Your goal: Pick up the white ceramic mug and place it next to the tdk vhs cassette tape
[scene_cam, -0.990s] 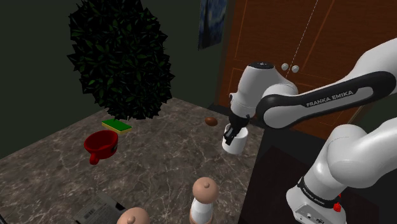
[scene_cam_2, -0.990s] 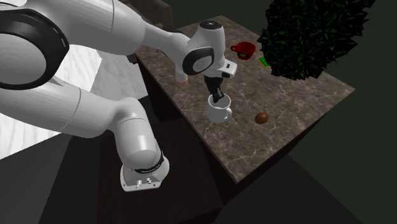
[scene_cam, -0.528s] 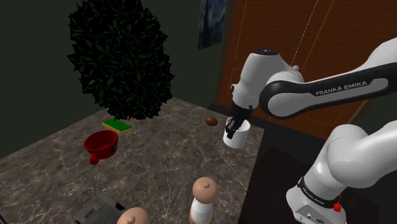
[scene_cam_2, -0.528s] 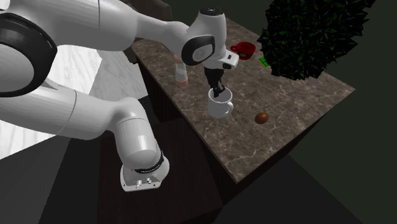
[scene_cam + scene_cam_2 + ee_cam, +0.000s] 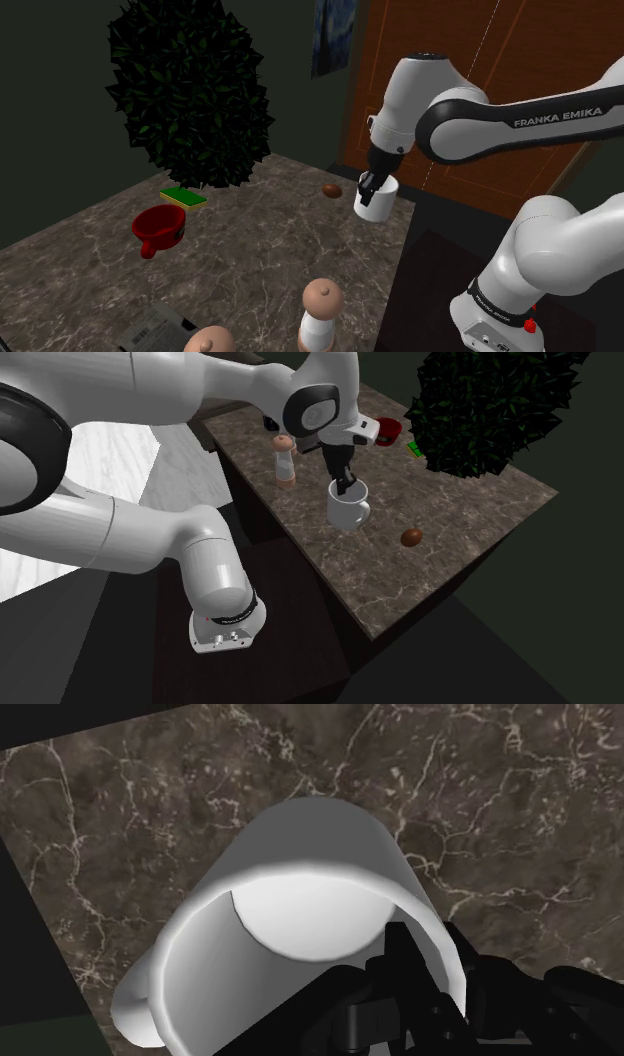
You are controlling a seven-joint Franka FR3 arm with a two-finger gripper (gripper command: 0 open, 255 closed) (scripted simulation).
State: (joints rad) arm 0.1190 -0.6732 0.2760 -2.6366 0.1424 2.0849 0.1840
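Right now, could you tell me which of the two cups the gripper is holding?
The white mug: the gripper clasps its rim, one finger inside. The red cup stands apart on the counter near the green sponge.

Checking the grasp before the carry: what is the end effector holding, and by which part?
The white mug, clasped by the end effector on the wall at its rim, one finger inside the cup and one outside.
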